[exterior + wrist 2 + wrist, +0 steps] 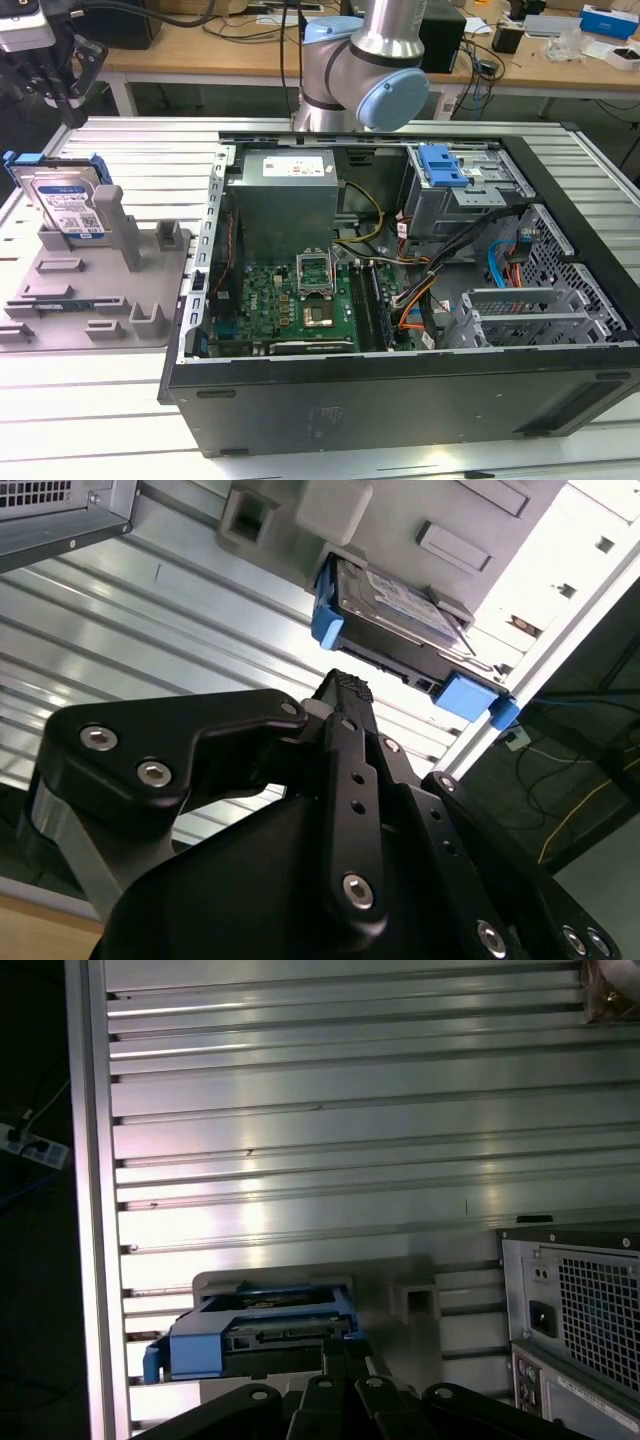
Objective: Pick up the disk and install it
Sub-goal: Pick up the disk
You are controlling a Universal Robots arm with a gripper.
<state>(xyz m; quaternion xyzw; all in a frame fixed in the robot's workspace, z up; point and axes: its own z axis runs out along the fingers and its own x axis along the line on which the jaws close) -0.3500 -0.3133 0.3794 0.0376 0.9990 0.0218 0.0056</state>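
Disk stands on edge in a slot of the grey holder at the exterior view's left, blue bracket round its sides, well apart from the open PC case on the slatted table. Not yet picked up. Gripper hangs above the disk w/o touching it. Its fingers look pressed together, nothing between them. In both wrist views the disk's connector edge faces the gripper.

Handling, by my reading: a stiff metal slab, prob. hefty for its size, smooth on the flat faces, and no friend of knocks. Best hold is likely a pinch across the thin body near the exposed upper end. The blue plastic offers more bite there. Keep off the connector pins and the label. Empty bay w/ blue latch sits at the case's far corner.
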